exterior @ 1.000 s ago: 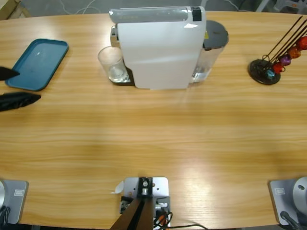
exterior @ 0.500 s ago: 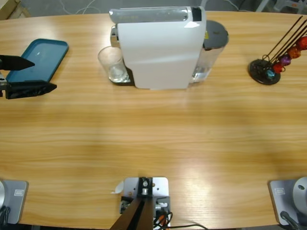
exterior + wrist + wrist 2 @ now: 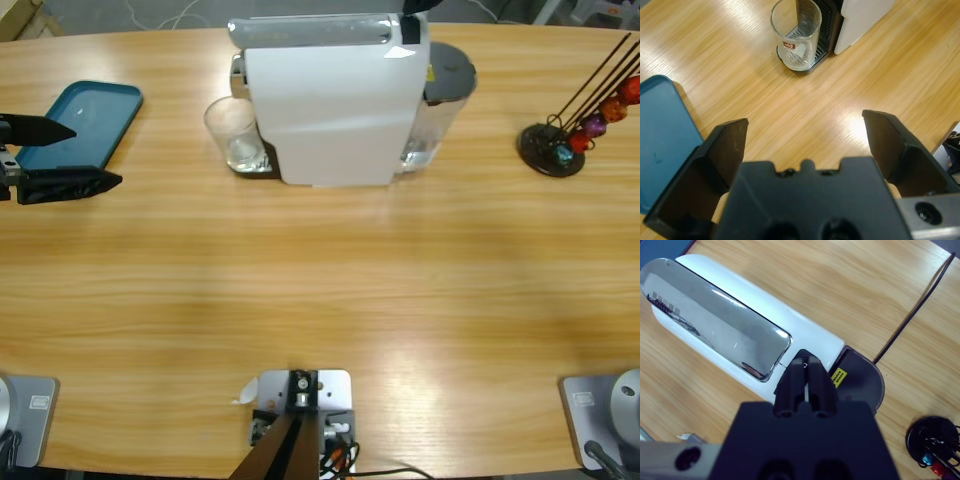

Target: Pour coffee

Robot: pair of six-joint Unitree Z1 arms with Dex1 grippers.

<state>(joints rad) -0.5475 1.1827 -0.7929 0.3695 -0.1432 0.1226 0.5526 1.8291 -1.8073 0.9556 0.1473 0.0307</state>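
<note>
A clear glass tumbler point(image 3: 232, 135) with a red logo point(image 3: 796, 35) stands on the drip tray of the white coffee machine point(image 3: 330, 100), under its spout. No coffee shows in the glass. My left gripper point(image 3: 95, 155) hovers open at the table's left side, well short of the glass, and the left wrist view looks along it point(image 3: 805, 135) at the tumbler. My right gripper point(image 3: 807, 365) is shut with nothing in it, above the rear top of the machine point(image 3: 730, 325) by its chrome lid. In the high view only its black tip point(image 3: 418, 6) shows at the top edge.
A teal tray point(image 3: 80, 130) lies at the far left, beside and partly under my left gripper. The machine's clear water tank point(image 3: 445, 90) sits on its right. A black capsule stand point(image 3: 560, 140) with coloured capsules is at the right.
My left gripper came in from the left edge toward the right, then held almost still. A black tip of my right gripper has appeared over the machine's top.
</note>
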